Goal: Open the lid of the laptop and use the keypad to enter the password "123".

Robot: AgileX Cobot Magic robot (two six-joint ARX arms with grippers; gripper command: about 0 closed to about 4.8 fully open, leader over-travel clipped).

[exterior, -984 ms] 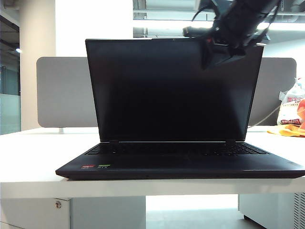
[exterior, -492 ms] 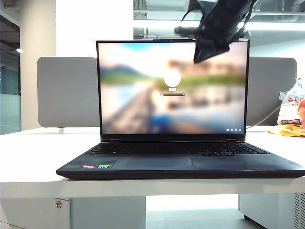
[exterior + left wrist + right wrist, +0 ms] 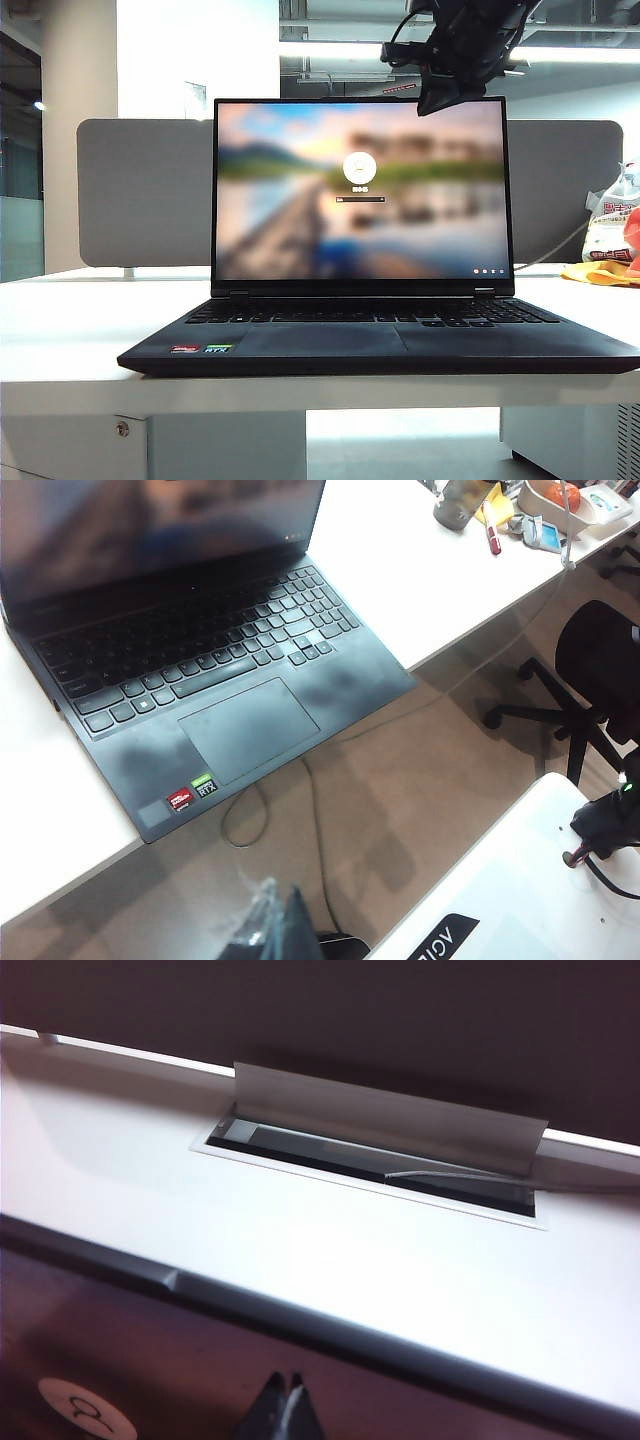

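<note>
with its lid [image 3: 360, 190] raised, laptop [image 3: 380, 345] screen aglow, both tools [image 3: 440, 95] apart

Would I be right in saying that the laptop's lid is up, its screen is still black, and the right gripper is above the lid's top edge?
Not quite: the screen is lit, showing a login page, as the exterior view shows. The laptop does have its lid up, and the right gripper, shut, is above the top edge.

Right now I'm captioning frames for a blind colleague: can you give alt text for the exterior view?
An open black laptop sits on a white desk, its lid upright and the screen showing a blurred login page. The right end effector, shut, hangs at the lid's top edge; a grey divider stands behind.
</note>
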